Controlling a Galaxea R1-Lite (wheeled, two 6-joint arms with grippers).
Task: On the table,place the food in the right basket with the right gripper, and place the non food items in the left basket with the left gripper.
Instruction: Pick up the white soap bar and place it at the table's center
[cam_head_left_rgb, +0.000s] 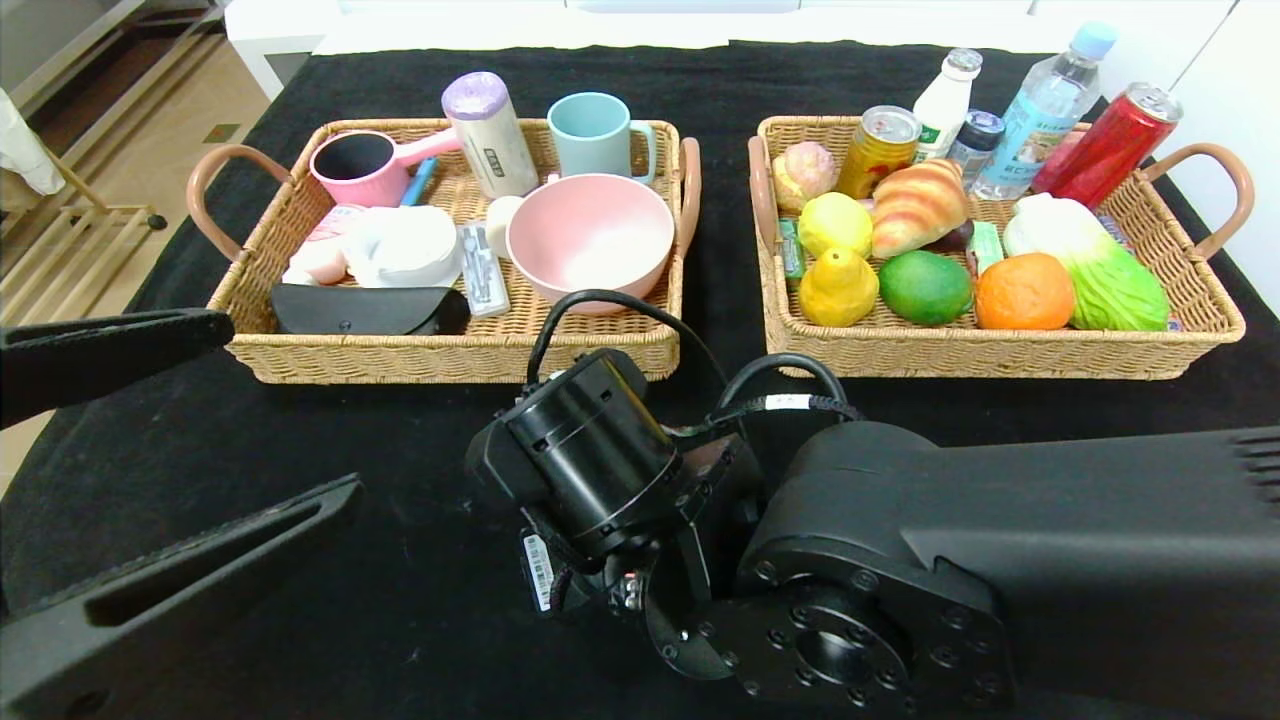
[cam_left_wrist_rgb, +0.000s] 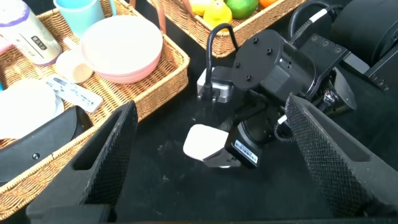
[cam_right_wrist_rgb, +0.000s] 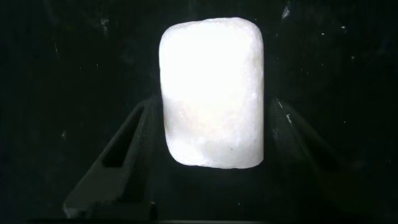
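- We find the table (cam_head_left_rgb: 400, 560) covered in black cloth, with two wicker baskets side by side at its far half.
- The left basket (cam_head_left_rgb: 300, 360) sits at 11 o'clock from the head view's centre. It holds the pink bowl (cam_head_left_rgb: 590, 240), a teal mug (cam_head_left_rgb: 592, 132), a pink scoop (cam_head_left_rgb: 360, 165), a black case (cam_head_left_rgb: 365, 310) and other small items.
- The right basket (cam_head_left_rgb: 1000, 350) sits at 2 o'clock. In it we see the croissant (cam_head_left_rgb: 918, 205), the pear (cam_head_left_rgb: 836, 285), the green fruit (cam_head_left_rgb: 925, 287) and the orange (cam_head_left_rgb: 1024, 292), with a cabbage (cam_head_left_rgb: 1100, 270), cans and bottles around and behind them.
- The white bar (cam_left_wrist_rgb: 204, 142) lies on the table in front of the baskets, hidden under the right arm in the head view.
- The right gripper (cam_right_wrist_rgb: 211, 168) points down over the bar. In its wrist view we see one finger on each side of the bar, just beside its long edges; we cannot tell whether they touch it.
- The left gripper (cam_left_wrist_rgb: 211, 155) hovers above the table at 8 o'clock in the head view, fingers (cam_left_wrist_rgb: 109, 155) spread wide and holding nothing. Its wrist view looks between them at the bar and the right gripper.
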